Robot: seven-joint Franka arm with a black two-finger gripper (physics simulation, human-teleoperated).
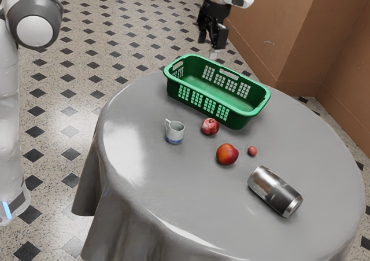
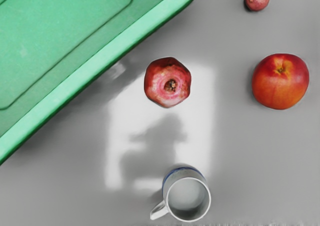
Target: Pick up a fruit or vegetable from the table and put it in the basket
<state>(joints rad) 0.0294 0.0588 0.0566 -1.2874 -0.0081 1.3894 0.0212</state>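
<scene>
My gripper (image 1: 210,42) is raised high, at the top of the exterior view, its two black fingers apart with nothing between them. The green basket (image 1: 234,121) stands below it on the table; its rim (image 2: 100,66) crosses a corner of the wrist view. A red pomegranate (image 1: 210,127) lies just outside the basket's long wall; in the wrist view the pomegranate (image 2: 167,82) has its crown facing up. An orange-red nectarine (image 1: 227,154), or nectarine (image 2: 280,81) in the wrist view, rests farther from the basket. Beside it is a small pinkish fruit (image 1: 252,151).
A white mug (image 1: 174,131) with a blue base stands upright near the pomegranate, its handle turned outward. The silver can (image 1: 274,190) lies on its side beyond the nectarine. All rest on a round table with a grey cloth (image 1: 144,174).
</scene>
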